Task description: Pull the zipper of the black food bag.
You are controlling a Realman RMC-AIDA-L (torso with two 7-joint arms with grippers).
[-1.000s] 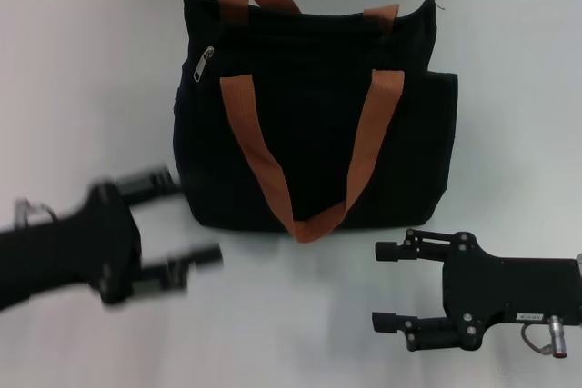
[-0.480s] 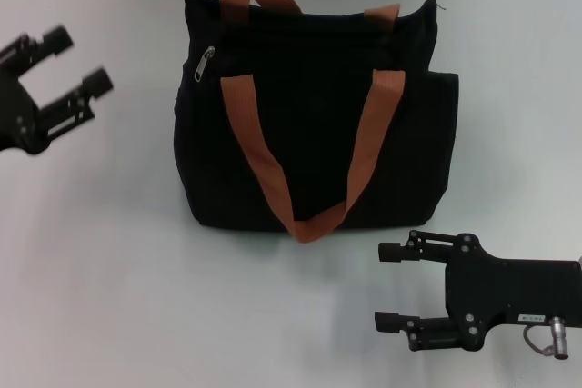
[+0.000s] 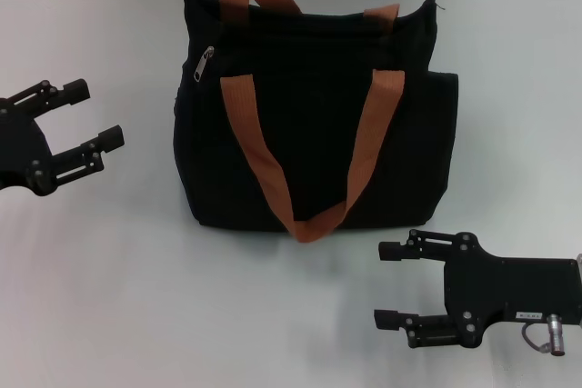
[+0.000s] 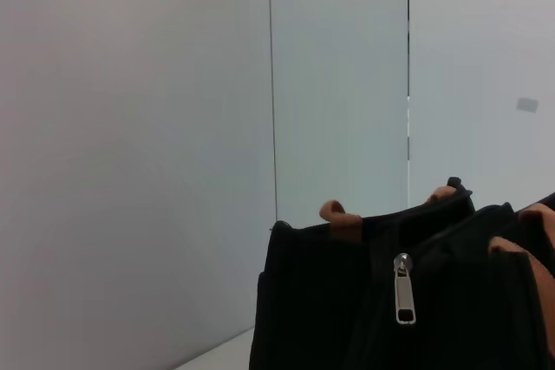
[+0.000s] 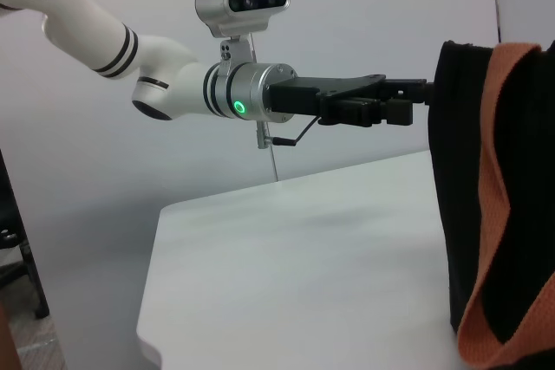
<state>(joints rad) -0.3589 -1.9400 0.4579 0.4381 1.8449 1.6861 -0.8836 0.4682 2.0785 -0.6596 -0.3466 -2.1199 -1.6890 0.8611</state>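
Left gripper point(image 3: 91, 115) hangs off the bag's left flank, fingers spread wide with nothing between them, tips aimed toward the fabric. Out ahead of those tips and a touch farther from the robot sits the zipper point(image 3: 204, 64) — small silver tab, lying flat on the black food bag point(image 3: 314, 115) near its upper left corner. The left wrist view catches the same tab point(image 4: 404, 288), dangling lengthwise, long axis running down from the zip line. So the tab is across a gap of bare table point(image 3: 109, 261) from this gripper, near but not touching. Right gripper point(image 3: 389, 285) rests on the table just short of the bag's near edge, fingers parted too, well apart from the tab — the left is plainly the nearer arm.
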